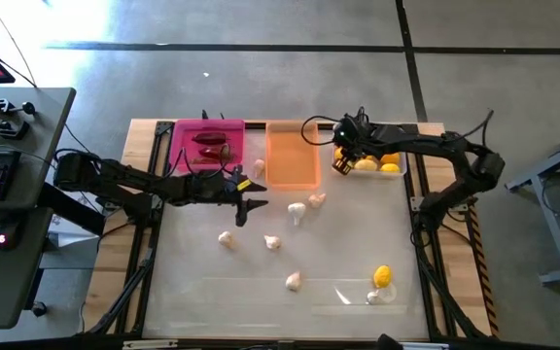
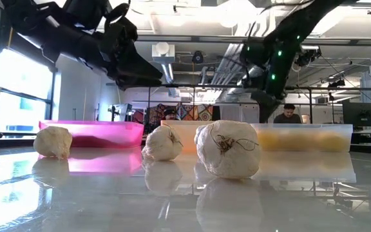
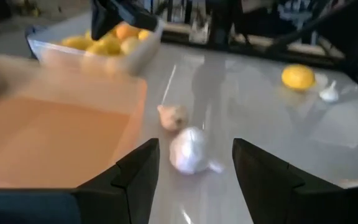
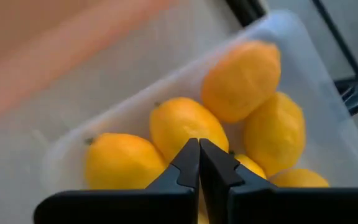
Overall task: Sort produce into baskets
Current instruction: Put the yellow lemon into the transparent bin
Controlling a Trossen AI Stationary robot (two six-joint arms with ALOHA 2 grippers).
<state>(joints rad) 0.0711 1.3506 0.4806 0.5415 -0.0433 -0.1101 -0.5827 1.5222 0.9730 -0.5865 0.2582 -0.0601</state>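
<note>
Three baskets stand in a row at the table's far edge: pink [image 1: 207, 144] with dark red chilies, orange [image 1: 292, 156], and clear [image 1: 375, 162] with several lemons [image 4: 185, 124]. My right gripper [image 4: 199, 149] is shut with nothing between its fingers and hangs just above those lemons. My left gripper [image 3: 194, 165] is open near the orange basket's near left corner. A garlic bulb [image 3: 190, 152] lies on the table just ahead of its fingers, and a second one [image 3: 171, 116] lies beyond. More garlic [image 1: 272, 242] and one lemon [image 1: 382, 276] rest on the table.
A clear plastic scrap [image 1: 353, 292] lies near the front right by the loose lemon and a garlic bulb [image 1: 375, 297]. Garlic bulbs [image 2: 227, 148] stand close to the low camera. Bare tabletop stretches along the front left. A person [image 2: 290, 115] sits in the room behind.
</note>
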